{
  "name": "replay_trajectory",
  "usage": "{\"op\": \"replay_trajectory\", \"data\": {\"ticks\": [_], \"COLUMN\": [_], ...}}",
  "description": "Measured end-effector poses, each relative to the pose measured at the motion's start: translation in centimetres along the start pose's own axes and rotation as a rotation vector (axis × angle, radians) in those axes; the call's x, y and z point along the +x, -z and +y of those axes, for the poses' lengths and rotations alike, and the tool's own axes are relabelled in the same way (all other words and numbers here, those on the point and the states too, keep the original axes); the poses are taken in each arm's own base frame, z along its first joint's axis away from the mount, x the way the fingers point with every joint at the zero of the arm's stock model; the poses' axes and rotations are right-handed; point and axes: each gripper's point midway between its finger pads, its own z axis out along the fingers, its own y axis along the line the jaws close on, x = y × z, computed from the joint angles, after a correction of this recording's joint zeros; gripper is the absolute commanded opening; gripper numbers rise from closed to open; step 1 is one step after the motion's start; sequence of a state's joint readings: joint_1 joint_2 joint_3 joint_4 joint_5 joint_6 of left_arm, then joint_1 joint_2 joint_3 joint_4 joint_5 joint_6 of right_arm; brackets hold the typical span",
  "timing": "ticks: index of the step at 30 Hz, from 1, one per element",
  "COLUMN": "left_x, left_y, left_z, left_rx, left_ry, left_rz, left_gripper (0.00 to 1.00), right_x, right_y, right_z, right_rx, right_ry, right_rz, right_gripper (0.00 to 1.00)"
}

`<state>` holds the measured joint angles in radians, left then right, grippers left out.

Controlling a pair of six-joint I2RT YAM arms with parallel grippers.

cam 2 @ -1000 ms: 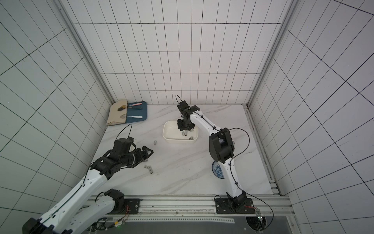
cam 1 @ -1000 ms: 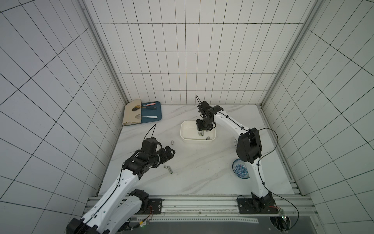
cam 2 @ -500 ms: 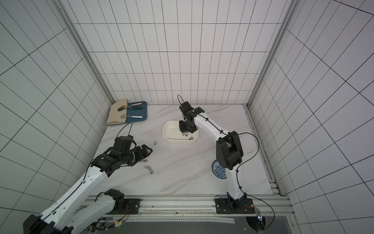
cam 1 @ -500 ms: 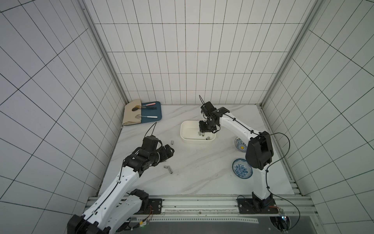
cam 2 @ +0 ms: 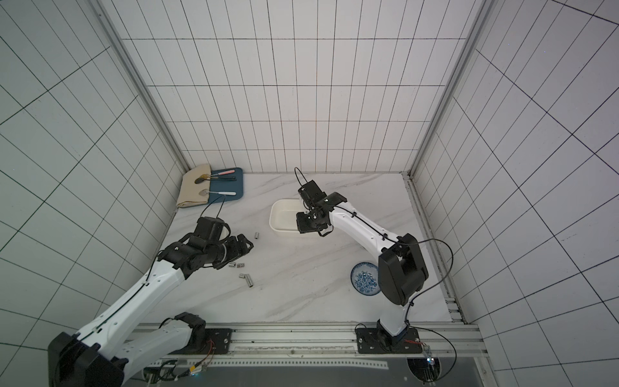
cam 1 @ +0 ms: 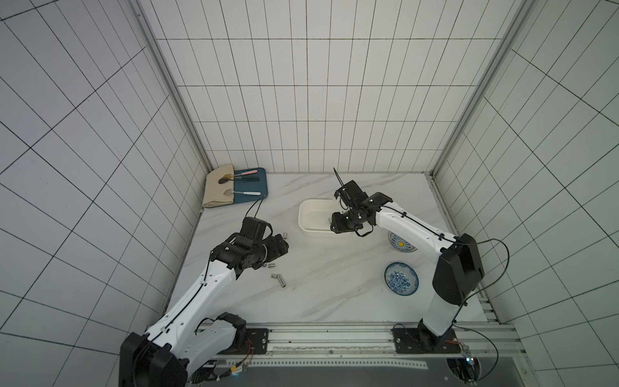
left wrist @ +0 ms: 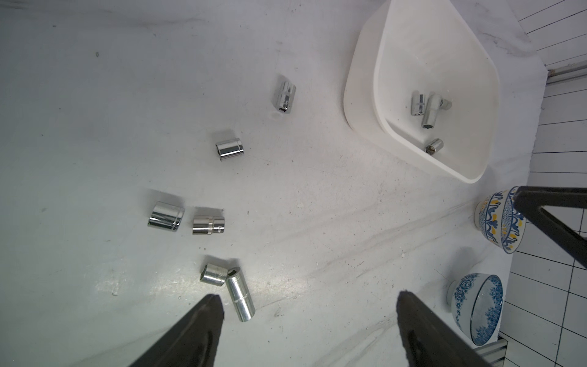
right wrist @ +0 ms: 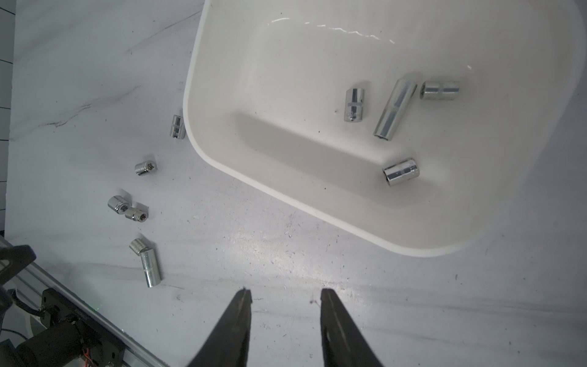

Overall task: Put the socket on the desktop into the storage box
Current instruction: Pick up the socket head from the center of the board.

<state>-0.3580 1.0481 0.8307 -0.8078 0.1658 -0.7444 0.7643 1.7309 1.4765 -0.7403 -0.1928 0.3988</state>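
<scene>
"Where are the sockets lying?"

"Six are lying loose on the desktop, near its left side. Four more are sitting inside the storage box. The long socket is touching a stubby socket."

"What are they looking like?"

"Small chrome cylinders with hollow ends, shining like mirrors, a couple with a knurled band. The box is glossy white plastic, with rounded corners and low walls."

"And the grippers?"

"The left gripper is hovering above the loose ones, jaws standing wide, nothing between them. The right gripper is hanging over bare marble just beside the box's rim, jaws a narrow gap apart, gripping nothing."

"The room?"

"White tiles with dark grout are walling in three sides. The top is looking white, grey-veined and slightly scuffed. Two patterned bowls are standing by the right arm, and a blue tray with a beige cloth is sitting in the far left corner."
</scene>
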Motion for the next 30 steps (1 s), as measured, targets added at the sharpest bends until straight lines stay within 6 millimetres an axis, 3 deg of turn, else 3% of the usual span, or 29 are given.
{"op": "replay_trajectory", "data": {"ticks": [8, 14, 23, 30], "left_x": [-1.0, -2.3, -5.4, -7.0], "left_y": [-1.3, -3.1, -6.7, -9.7], "left_z": [0.2, 0.4, -0.4, -0.5], "left_rx": [-0.063, -0.141, -0.228, -0.291], "left_ry": [-0.033, -0.057, -0.099, -0.137], "left_rz": [0.017, 0.049, 0.079, 0.118], "left_gripper": [0.87, 0.77, 0.71, 0.66], "right_x": [4.5, 6.9, 7.5, 6.9], "right_y": [1.2, 2.4, 3.2, 3.3], "right_z": [2.5, 4.4, 6.4, 6.5], "right_rx": [-0.097, -0.165, -0.232, -0.228], "right_ry": [0.036, 0.074, 0.118, 0.123], "right_rz": [-0.027, -0.070, -0.141, -0.169], "right_gripper": [0.45, 0.44, 0.45, 0.45]}}
